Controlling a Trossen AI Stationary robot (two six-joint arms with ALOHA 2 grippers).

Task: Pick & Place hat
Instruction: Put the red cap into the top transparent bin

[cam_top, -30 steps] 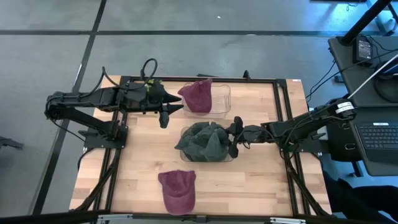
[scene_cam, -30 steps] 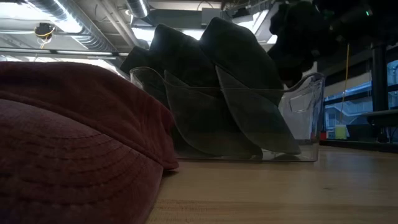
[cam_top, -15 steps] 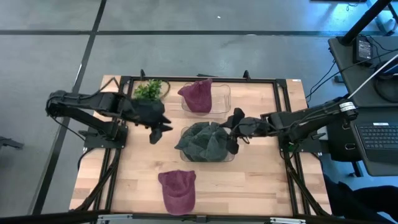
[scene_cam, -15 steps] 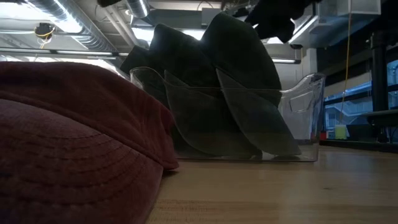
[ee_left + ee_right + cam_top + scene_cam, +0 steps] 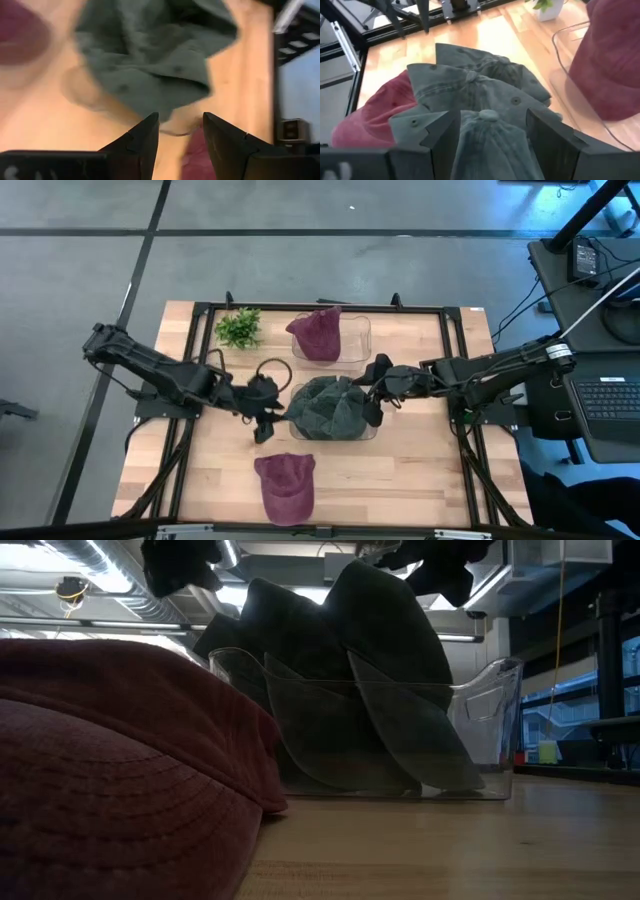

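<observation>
A pile of grey-green hats (image 5: 328, 408) fills a clear bin (image 5: 490, 720) at mid-table. One maroon hat (image 5: 285, 485) lies flat near the table's near edge and looms large in the low view (image 5: 110, 770). Another maroon hat (image 5: 319, 335) stands in a clear bin at the far side. My left gripper (image 5: 264, 423) is open, just left of the green pile (image 5: 155, 60) and above the table. My right gripper (image 5: 374, 392) is open over the pile's right side, its fingers on either side of a hat crown (image 5: 487, 130).
A small green plant (image 5: 238, 327) stands near the table's far left corner. Black frame rails (image 5: 455, 350) run along the table's sides. Bare wood lies right of the near maroon hat (image 5: 400, 480). A desk with a keyboard (image 5: 605, 395) stands beyond the right edge.
My left gripper has swung from beside the far maroon hat's bin toward the near edge, ending at the left side of the green pile and uncovering the plant. My right gripper has risen and shifted slightly left over the pile. The hats have not moved.
</observation>
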